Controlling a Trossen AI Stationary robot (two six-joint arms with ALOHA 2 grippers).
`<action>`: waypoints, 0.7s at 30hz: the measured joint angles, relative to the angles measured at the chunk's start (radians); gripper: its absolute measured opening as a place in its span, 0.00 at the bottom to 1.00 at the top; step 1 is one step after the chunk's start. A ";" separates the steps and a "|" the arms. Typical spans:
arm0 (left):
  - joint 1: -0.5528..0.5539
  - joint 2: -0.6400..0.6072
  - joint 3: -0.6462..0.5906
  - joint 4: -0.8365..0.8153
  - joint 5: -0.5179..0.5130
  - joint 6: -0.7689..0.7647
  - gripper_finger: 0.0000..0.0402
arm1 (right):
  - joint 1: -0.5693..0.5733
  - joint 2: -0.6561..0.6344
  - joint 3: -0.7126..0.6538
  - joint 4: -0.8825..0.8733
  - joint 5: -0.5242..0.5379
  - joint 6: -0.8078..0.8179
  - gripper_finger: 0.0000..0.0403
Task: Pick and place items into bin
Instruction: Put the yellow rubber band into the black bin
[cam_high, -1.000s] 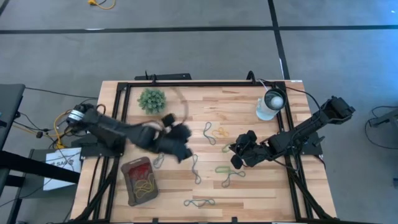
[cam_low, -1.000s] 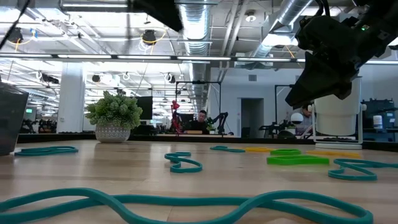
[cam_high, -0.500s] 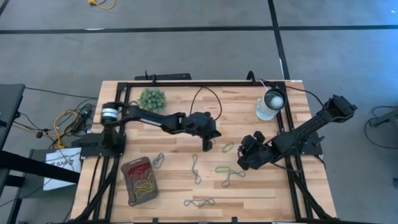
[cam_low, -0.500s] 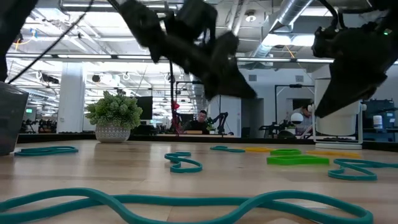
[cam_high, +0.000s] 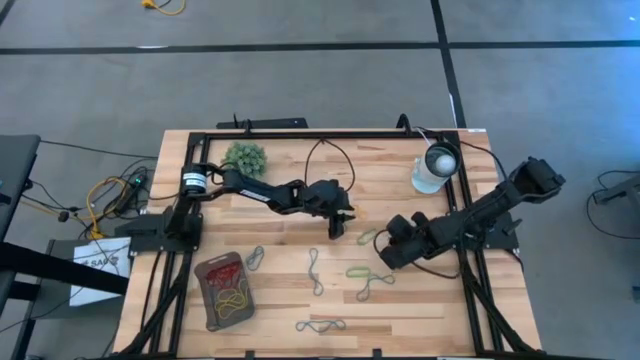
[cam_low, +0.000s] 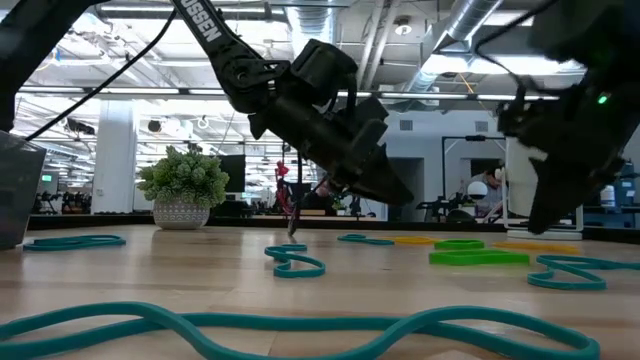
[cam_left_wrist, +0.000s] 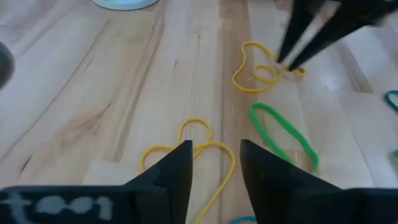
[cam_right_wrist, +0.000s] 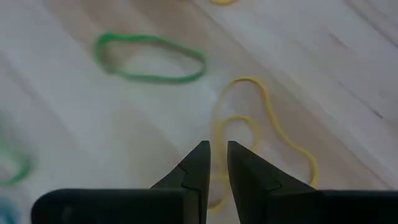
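Note:
Rubber-band items lie scattered on the wooden table: blue-grey loops (cam_high: 315, 270), green ones (cam_high: 358, 272) and yellow ones. My left gripper (cam_left_wrist: 214, 149) hovers open at mid-table, its fingers either side of a yellow band (cam_left_wrist: 189, 137) lying flat below them. My right gripper (cam_right_wrist: 217, 152) is to its right, its fingers a narrow gap apart over a second yellow band (cam_right_wrist: 252, 127), beside a green band (cam_right_wrist: 149, 59). The bin (cam_high: 201, 276), near the left front, holds red and yellow bands. My right gripper's fingertips (cam_left_wrist: 290, 61) point down at one end of the second yellow band (cam_left_wrist: 256, 70), which lies flat on the table. Whether they touch it, I cannot tell.
A fuzzy green plant ball (cam_high: 245, 160) stands at the far left and a white round lamp-like object (cam_high: 434, 168) at the far right. A black metal frame (cam_high: 300, 134) runs round the table's edges. A thin cable (cam_high: 330, 150) loops over the far middle.
My left gripper has swung from beside the bin toward the table's right, then come down low over the yellow band at mid-table. My right gripper has edged slightly toward the table's right.

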 joint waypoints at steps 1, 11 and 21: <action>0.001 0.000 0.000 -0.002 -0.001 0.002 0.32 | -0.012 0.010 0.000 -0.007 0.000 -0.003 0.13; 0.006 0.000 0.000 -0.130 -0.088 -0.022 0.34 | -0.063 0.037 0.008 0.000 0.001 -0.007 0.13; 0.028 0.000 0.000 -0.161 -0.121 -0.031 0.34 | -0.062 0.024 0.077 0.016 0.076 -0.105 0.13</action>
